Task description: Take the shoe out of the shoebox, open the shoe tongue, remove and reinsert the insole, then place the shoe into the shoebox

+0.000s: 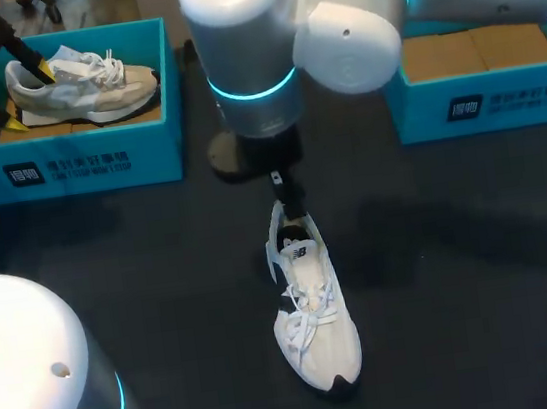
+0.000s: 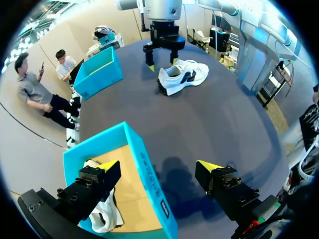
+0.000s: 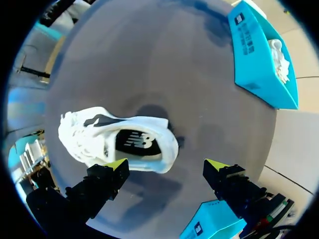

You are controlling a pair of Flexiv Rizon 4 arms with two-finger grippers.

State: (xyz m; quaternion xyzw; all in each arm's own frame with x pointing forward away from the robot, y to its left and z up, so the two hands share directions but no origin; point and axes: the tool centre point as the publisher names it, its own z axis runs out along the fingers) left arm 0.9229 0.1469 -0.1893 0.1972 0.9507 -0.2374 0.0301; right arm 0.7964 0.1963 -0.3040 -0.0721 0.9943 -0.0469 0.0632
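A white sneaker [image 1: 314, 312] lies on the dark table, toe toward the front edge; its insole shows in the right wrist view [image 3: 134, 142]. My right gripper [image 3: 167, 164] hangs open just above the sneaker's heel, one fingertip [image 3: 117, 164] beside the heel rim; in the head view the gripper [image 1: 290, 200] is mostly hidden under the arm. A second sneaker [image 1: 86, 83] rests in the left teal shoebox [image 1: 87, 163]. My left gripper [image 1: 30, 98] is open over that box's left end, and the box's long wall [image 2: 147, 169] runs between its fingers, which hold nothing.
Another teal shoebox [image 1: 482, 101] with a brown cardboard floor stands at the back right, partly under my right arm [image 1: 331, 25]. Bare dark table surrounds the sneaker on all sides.
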